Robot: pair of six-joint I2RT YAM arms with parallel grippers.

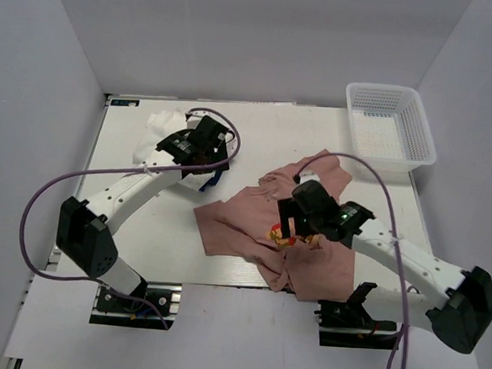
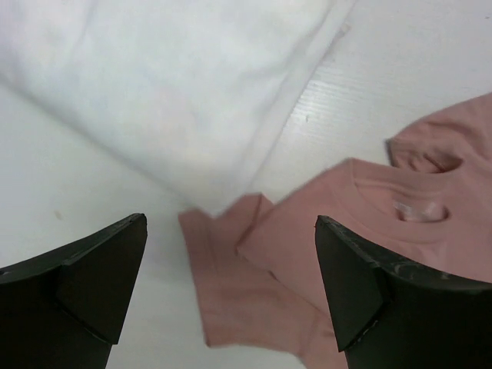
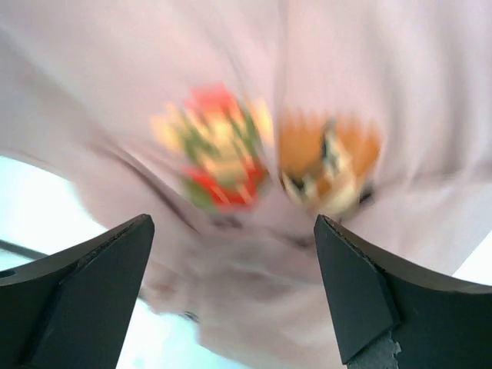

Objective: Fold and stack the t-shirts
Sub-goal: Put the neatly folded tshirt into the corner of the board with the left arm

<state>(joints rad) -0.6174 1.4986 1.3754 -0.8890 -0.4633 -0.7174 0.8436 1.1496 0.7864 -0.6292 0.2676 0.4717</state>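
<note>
A dusty pink t-shirt [image 1: 252, 223] lies crumpled on the table, its cartoon print [image 1: 278, 235] near its front. My right gripper [image 1: 292, 230] hovers open over the print [image 3: 261, 157], holding nothing. White t-shirts [image 1: 161, 136] lie in a pile at the back left. My left gripper [image 1: 206, 175] is open and empty between the white pile [image 2: 177, 84] and the pink shirt's sleeve [image 2: 231, 284]. The pink collar [image 2: 415, 207] shows in the left wrist view.
A white plastic mesh basket [image 1: 389, 125] stands at the back right corner of the white table [image 1: 166, 246]. Purple cables loop above both arms. Grey walls close in the sides and back.
</note>
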